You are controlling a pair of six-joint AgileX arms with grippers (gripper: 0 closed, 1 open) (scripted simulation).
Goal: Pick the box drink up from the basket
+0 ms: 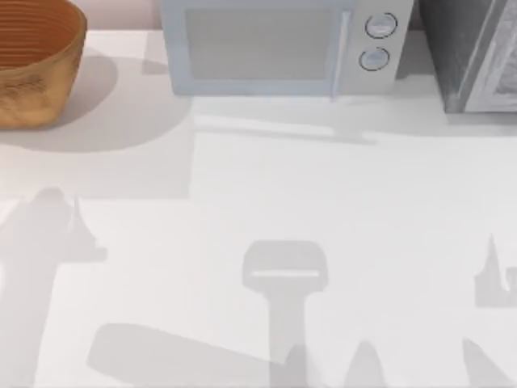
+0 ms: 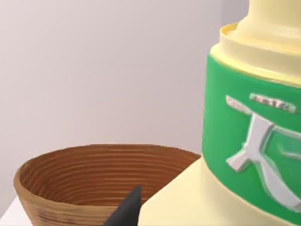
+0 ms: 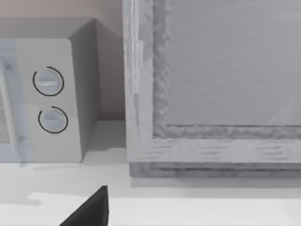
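Carton (image 2: 254,155) looming beside left gripper above basket (image 2: 70,188); gripper state unclear.

The basket (image 1: 36,69) looks like woven wicker, ribbed in fine rings inside and rough outside. The box drink (image 2: 249,141) has smooth, matt pale yellow sides and a green label with silvery raised lettering. The microwave (image 1: 279,44) has a smooth, satiny grey casing, and the table (image 1: 339,202) is plain matt white.

Bright even light, soft grey shadows
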